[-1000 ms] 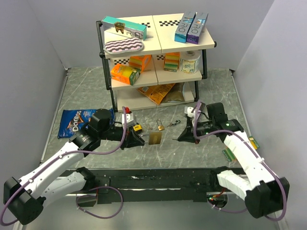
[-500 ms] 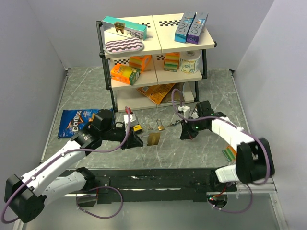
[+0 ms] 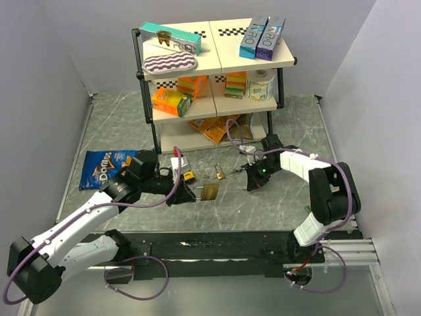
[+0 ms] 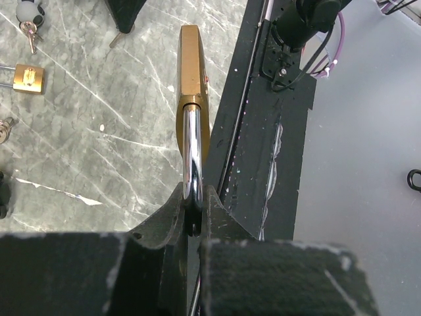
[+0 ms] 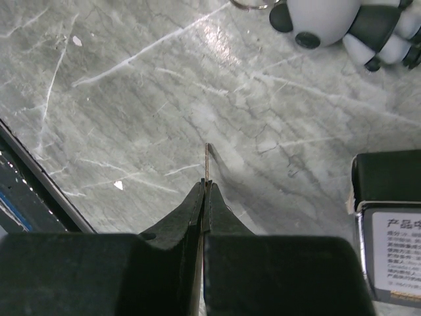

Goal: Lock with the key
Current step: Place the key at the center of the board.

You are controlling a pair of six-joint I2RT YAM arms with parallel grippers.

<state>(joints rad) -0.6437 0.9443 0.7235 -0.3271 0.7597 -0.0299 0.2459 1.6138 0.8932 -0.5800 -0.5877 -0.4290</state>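
My left gripper [image 3: 191, 193] is shut on the steel shackle [image 4: 191, 161] of a brass padlock [image 3: 211, 191], holding it well above the table. The lock body [image 4: 193, 85] points away from the wrist toward the right arm. My right gripper [image 3: 253, 183] is shut on a thin key [image 5: 207, 161], seen edge-on, with its blade sticking out past the fingertips [image 5: 205, 187] above the marble. The key tip is a short way to the right of the padlock, and the two are apart.
A small brass padlock [image 3: 220, 174] lies between the grippers, and it also shows in the left wrist view [image 4: 27, 78]. A panda keychain [image 5: 329, 20] with keys and a labelled box [image 5: 388, 224] lie nearby. A Doritos bag [image 3: 105, 166] is on the left. A stocked shelf [image 3: 217, 66] stands behind.
My right arm has folded inward and to the left, bringing its wrist nearer the middle. Its gripper tip has come down close to the table. The left arm with the padlock has barely moved.
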